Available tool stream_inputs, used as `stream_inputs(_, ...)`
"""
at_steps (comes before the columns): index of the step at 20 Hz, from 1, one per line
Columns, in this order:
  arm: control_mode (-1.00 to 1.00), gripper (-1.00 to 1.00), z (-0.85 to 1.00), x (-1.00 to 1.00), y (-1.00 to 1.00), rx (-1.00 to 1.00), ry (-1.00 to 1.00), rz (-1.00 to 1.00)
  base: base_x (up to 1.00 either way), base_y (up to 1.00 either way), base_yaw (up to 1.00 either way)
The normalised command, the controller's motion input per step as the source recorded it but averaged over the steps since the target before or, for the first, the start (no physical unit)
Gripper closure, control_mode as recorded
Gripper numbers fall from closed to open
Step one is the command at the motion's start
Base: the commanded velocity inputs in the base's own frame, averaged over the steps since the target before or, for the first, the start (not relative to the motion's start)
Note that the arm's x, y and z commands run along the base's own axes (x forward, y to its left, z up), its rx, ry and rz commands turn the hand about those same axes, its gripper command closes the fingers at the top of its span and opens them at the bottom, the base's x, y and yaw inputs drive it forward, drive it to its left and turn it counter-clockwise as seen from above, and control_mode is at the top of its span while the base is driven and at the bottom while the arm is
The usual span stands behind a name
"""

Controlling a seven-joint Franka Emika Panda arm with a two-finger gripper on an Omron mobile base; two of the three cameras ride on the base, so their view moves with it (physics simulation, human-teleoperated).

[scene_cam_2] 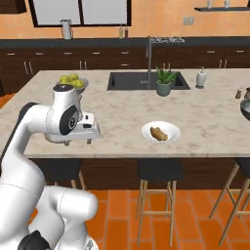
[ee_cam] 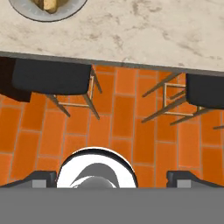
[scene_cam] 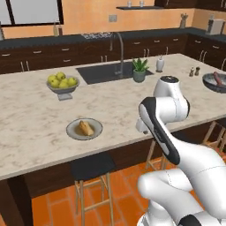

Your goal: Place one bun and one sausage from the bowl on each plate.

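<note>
A pale round plate (scene_cam: 73,131) near the counter's front edge carries one bun (scene_cam: 86,128); another, white plate (scene_cam_2: 172,130) with another bun (scene_cam_2: 158,133) shows in the right base view. In the hand view the plate (ee_cam: 26,12) sits at the top left. The dark bowl (scene_cam: 211,85) with a sausage (scene_cam: 218,78) lies far right on the counter. My gripper (scene_cam_2: 78,141) points down over the tiled floor, just off the counter's front edge, well away from plate and bowl. It is open and empty, its fingertips (ee_cam: 43,178) spread wide.
A pedestal bowl of yellow fruit (scene_cam: 63,84) stands at the back left, a sink (scene_cam: 106,72), potted plant (scene_cam: 140,70), soap bottle (scene_cam: 160,64) and two shakers (scene_cam: 194,71) further back. Dark stools (ee_cam: 50,76) stand under the counter edge.
</note>
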Motion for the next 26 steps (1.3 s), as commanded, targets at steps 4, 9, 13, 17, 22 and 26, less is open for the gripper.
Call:
stream_inputs(4, 1.00, -1.00, 0.00, 0.00, 0.00, 0.00, 0.00, 0.00, -0.20, -0.94, -0.21)
stream_inputs(9, 1.00, -1.00, 0.00, 0.00, 0.00, 0.00, 0.00, 0.00, 0.06, -0.99, -0.04)
stream_inputs(13, 1.00, -1.00, 0.00, 0.00, 0.00, 0.00, 0.00, 0.00, 0.47, -1.00, 0.02)
stream_inputs(17, 1.00, -1.00, 0.00, 0.00, 0.00, 0.00, 0.00, 0.00, 0.43, -1.00, 0.03)
stream_inputs(22, 1.00, -1.00, 0.00, 0.00, 0.00, 0.00, 0.00, 0.00, 0.43, -1.00, 0.17)
stream_inputs(26, 1.00, -1.00, 0.00, 0.00, 0.00, 0.00, 0.00, 0.00, 0.62, -1.00, 0.28)
